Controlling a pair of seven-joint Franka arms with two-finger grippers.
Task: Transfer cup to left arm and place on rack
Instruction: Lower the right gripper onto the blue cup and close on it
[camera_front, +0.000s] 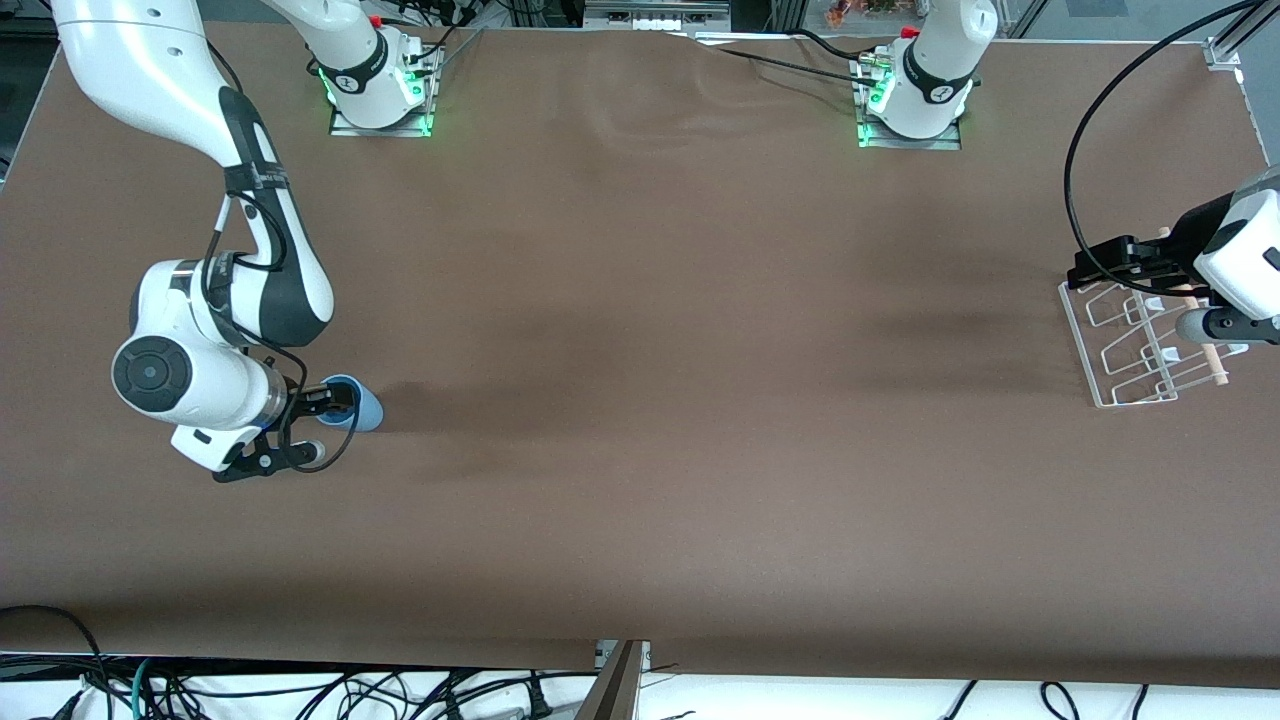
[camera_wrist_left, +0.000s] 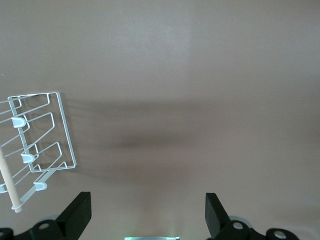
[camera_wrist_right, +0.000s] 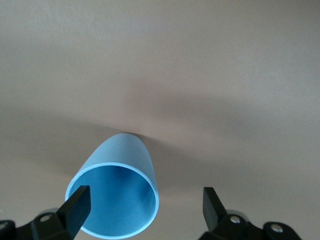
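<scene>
Right gripper (camera_front: 335, 400) is down at the light-blue cup (camera_front: 358, 403) standing on the brown table (camera_front: 640, 400) at the right arm's end, jaws spread, one finger inside the rim, while the left gripper (camera_front: 1085, 272) waits over the white rack (camera_front: 1135, 345), jaws spread too.

rack (camera_front: 1140, 345): upper right part hidden under left tool (camera_front: 1100, 268). cup (camera_wrist_right: 116, 192): bottom rim cut by lower frame edge in right wrist view, base hidden.

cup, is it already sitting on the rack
No, the cup is at the right arm's end of the table by the right gripper, while the rack holds nothing.
</scene>
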